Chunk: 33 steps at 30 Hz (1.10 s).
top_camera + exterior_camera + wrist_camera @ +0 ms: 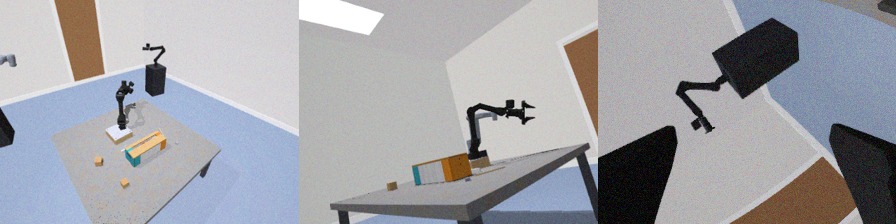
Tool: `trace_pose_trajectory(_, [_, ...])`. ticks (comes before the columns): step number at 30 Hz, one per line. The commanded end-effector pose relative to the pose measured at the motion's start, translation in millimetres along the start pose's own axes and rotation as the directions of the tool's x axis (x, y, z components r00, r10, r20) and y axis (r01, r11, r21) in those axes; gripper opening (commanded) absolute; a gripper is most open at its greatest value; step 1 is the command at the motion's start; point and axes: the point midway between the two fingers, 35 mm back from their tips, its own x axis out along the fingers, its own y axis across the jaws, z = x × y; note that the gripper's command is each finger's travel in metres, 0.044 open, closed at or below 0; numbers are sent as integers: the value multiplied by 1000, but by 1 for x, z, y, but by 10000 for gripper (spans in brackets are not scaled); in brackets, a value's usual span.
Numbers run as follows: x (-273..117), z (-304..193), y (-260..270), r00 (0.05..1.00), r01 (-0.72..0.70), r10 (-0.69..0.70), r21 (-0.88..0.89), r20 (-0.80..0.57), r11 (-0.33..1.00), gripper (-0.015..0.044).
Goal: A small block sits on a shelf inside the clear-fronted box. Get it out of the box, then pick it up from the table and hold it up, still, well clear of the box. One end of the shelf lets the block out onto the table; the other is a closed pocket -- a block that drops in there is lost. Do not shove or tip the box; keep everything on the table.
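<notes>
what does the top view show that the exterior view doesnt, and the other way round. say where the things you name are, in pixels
Only the top view: the second black arm on its black pedestal (155, 80), and two loose tan cubes together, near (124, 183) and far (99, 161).
Only the exterior view: the ceiling light (341, 15).
Both: the box with teal and orange ends (148, 145) (458, 167), the tabletop (88, 190) (405, 198), the brown door (80, 39) (584, 67) and the open pincer (132, 87) (529, 112).

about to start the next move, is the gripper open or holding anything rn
Gripper: open, fingers wide apart, nothing held between them.
</notes>
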Motion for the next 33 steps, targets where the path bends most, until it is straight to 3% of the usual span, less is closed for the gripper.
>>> trace_pose_trajectory(1, [1, 3, 1, 1000, 0, 0, -9, 7, 1000, 400])
trace_pose_trajectory(7, [18, 92, 35, 973, 79, -12, -284, 229, 955, 400])
trace_pose_trajectory(16, [1, 242, 82, 827, 428, -62, -554, 559, 714, 400])
trace_pose_trajectory(25, [-65, 376, 110, 588, 787, -171, -511, 790, 344, 400])
trace_pose_trajectory(33, [-155, 469, 118, 346, 933, -305, -360, 887, 11, 400])
